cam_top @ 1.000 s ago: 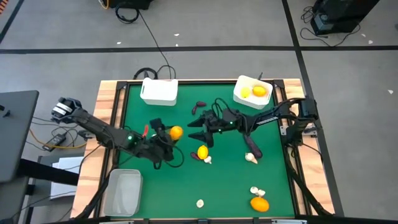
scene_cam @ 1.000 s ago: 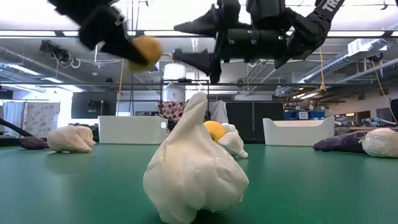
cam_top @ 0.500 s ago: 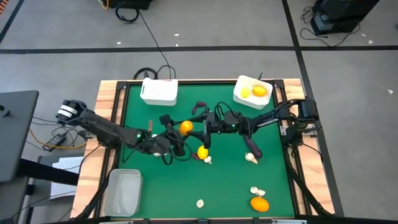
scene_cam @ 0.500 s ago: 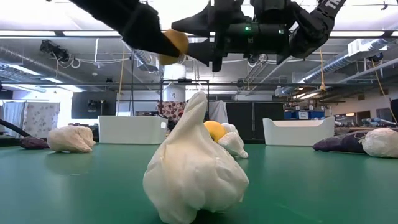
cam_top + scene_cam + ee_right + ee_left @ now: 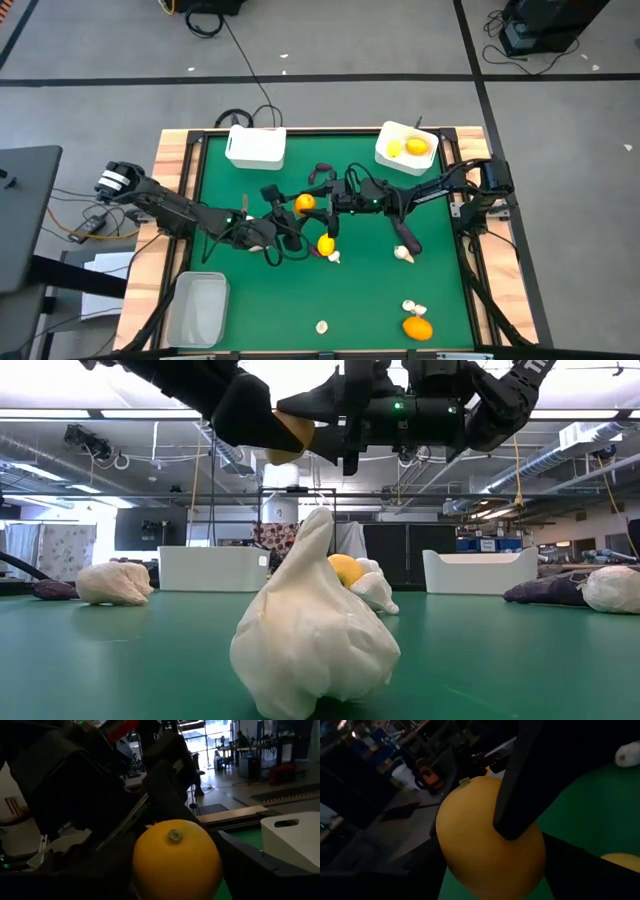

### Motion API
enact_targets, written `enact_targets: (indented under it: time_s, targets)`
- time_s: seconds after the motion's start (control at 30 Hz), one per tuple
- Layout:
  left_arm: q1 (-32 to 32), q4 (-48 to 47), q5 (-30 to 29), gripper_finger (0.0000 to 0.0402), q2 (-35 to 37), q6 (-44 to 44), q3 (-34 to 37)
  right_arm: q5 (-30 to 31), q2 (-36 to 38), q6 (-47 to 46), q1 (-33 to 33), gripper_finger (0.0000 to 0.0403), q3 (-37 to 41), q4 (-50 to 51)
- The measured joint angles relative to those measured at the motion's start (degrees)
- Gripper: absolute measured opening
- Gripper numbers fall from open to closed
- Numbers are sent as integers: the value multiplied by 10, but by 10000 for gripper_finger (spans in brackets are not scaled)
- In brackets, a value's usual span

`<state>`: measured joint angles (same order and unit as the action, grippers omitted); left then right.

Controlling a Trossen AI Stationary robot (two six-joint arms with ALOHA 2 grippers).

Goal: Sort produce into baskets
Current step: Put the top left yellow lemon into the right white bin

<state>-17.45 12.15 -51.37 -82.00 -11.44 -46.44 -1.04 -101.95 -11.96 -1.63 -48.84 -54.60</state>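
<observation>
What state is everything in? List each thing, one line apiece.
held orange, lifted in the air
left gripper, shut on the held orange
right gripper, at the held orange as well
far-right white basket, holds two citrus
far-left white basket, empty
clear basket, empty

Left wrist view: citrus [image 5: 485, 840] partly hidden behind a dark finger [image 5: 520, 775], bottom cut off. Low view: both arms cropped; citrus [image 5: 290, 435] mostly hidden by left tool [image 5: 262, 422].
</observation>
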Motion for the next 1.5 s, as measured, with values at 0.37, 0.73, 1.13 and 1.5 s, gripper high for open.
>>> enact_targets:
  time_s: [0.37,0.73,1.13,1.5]
  targets:
    - [41,-198,78,335,12,224,-2,51,25,-14,-29,251,2,213]
    - [48,-273,91,384,12,279,-1,198,142,9,-88,247,1,496]
    - [46,-391,93,353,12,370,-1,302,246,-29,-258,247,3,789]
    - [46,-396,95,351,12,369,-1,266,182,-19,-393,272,58,782]
